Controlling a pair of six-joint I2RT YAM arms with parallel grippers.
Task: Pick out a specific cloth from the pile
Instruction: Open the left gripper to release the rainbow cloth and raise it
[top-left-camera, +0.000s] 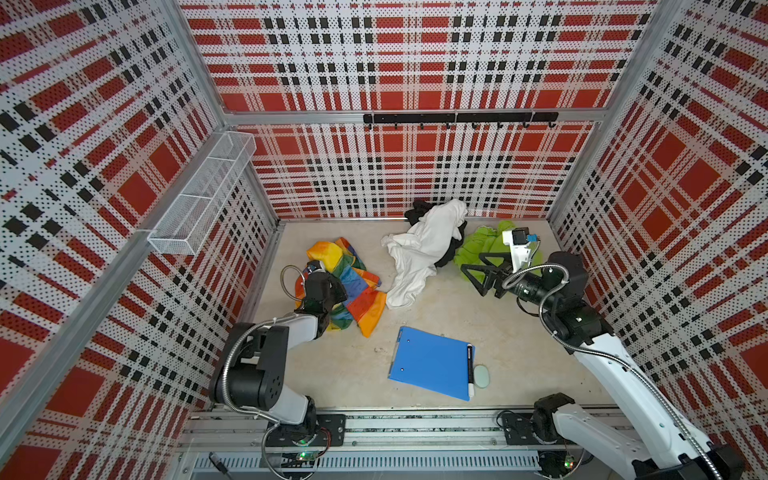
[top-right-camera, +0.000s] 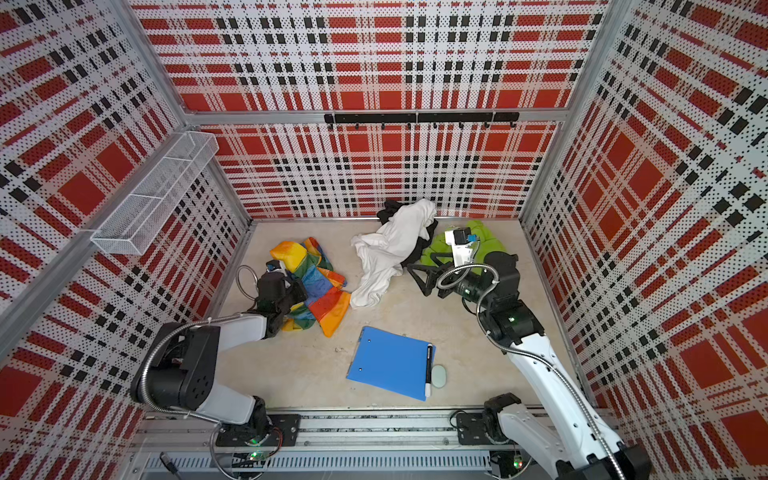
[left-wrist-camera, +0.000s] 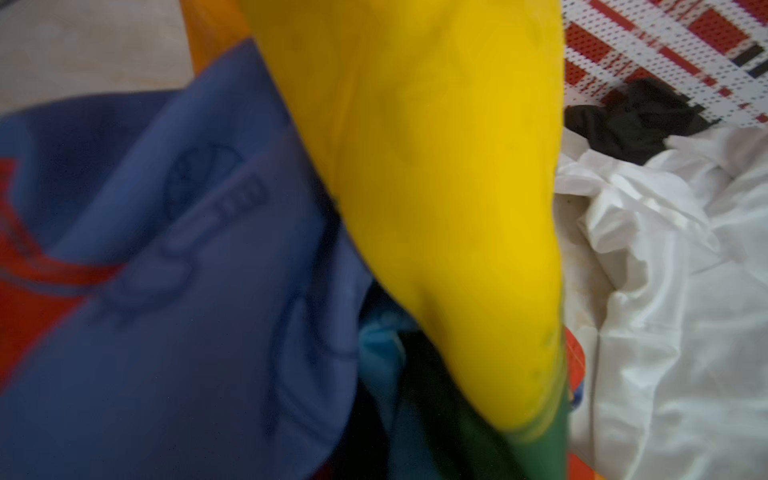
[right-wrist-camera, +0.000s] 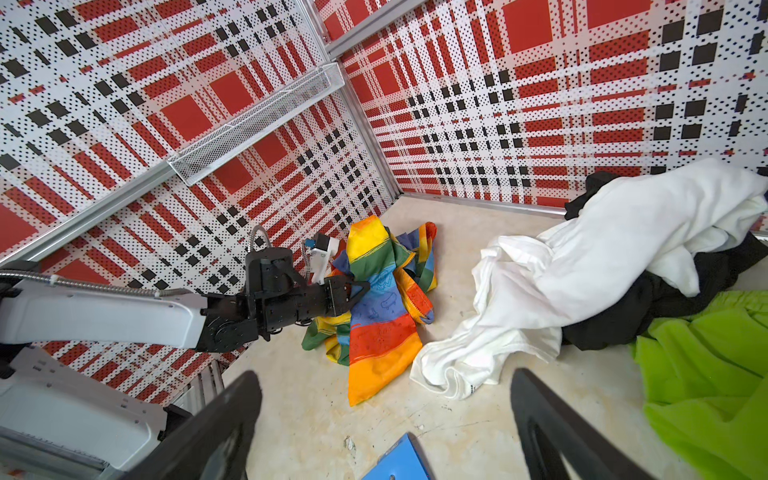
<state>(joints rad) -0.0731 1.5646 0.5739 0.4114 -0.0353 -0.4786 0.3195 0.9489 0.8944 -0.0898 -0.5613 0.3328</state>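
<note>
The rainbow cloth (top-left-camera: 359, 291) (top-right-camera: 322, 286) lies bunched at the left of the floor, apart from the pile (top-left-camera: 428, 245) (top-right-camera: 395, 245) of white, black and lime-green fabrics by the back wall. My left gripper (top-left-camera: 332, 286) (right-wrist-camera: 359, 289) is shut on a fold of the cloth, part of which stands up above it. In the left wrist view the cloth (left-wrist-camera: 436, 166) fills much of the frame and hides the jaws. My right gripper (top-left-camera: 473, 277) (right-wrist-camera: 384, 376) hangs open over the floor beside the lime-green fabric (right-wrist-camera: 706, 365), holding nothing.
A blue clipboard (top-left-camera: 432, 361) lies near the front with a black marker (top-left-camera: 470, 370) and a pale oval object (top-left-camera: 482, 376) at its right edge. A white wire basket (top-left-camera: 203, 195) hangs on the left wall. A black hook rail (top-left-camera: 457, 118) runs along the back wall.
</note>
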